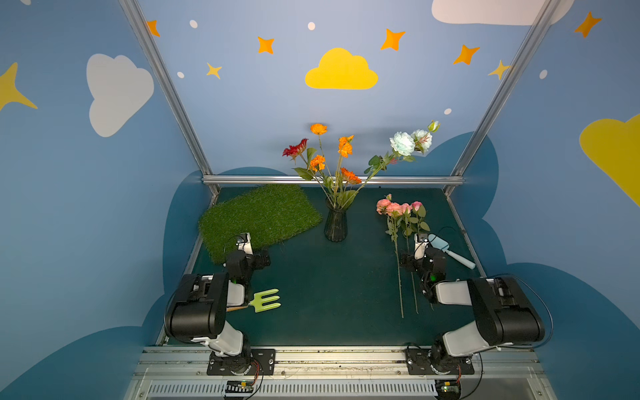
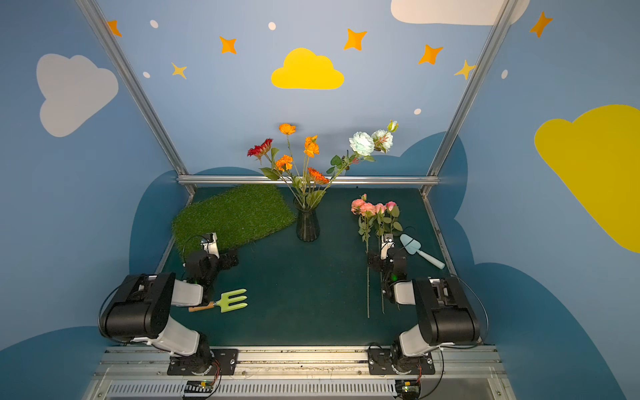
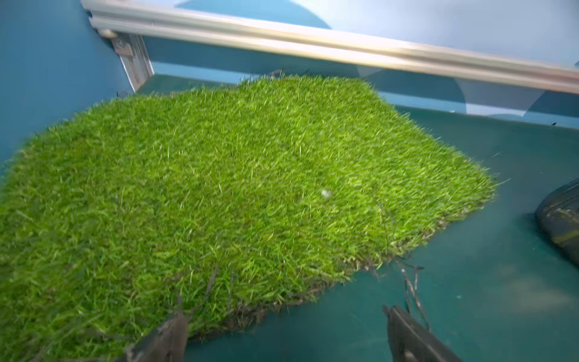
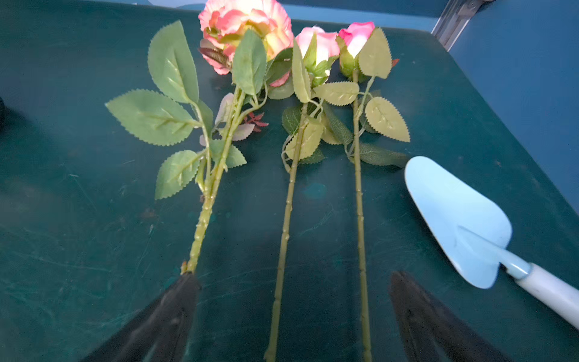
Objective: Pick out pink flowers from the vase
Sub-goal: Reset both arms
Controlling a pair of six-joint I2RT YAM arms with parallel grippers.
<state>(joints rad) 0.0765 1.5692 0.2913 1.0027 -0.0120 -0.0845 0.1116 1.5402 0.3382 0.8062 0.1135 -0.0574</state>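
Observation:
The pink flowers (image 1: 401,209) (image 2: 375,209) lie flat on the dark table to the right of the vase, stems pointing toward the front. The right wrist view shows a peach-pink cluster (image 4: 247,22), a light pink rose (image 4: 318,40) and a magenta rose (image 4: 357,34). My right gripper (image 4: 294,279) stands open over their stems. Two thin stems run between its fingers, and the thick stem disappears behind one fingertip (image 4: 188,282). The dark ribbed vase (image 1: 335,225) (image 2: 307,225) stands at the table's middle rear. My left gripper (image 3: 285,316) is open and holds nothing, at the grass mat's near edge.
The vase holds orange flowers (image 1: 345,149), a red flower (image 1: 295,149) and white blooms (image 1: 410,142). A grass mat (image 1: 259,218) (image 3: 219,188) covers the rear left. A green hand fork (image 1: 265,300) lies by the left arm, a pale blue trowel (image 1: 446,251) (image 4: 460,219) beside the right gripper.

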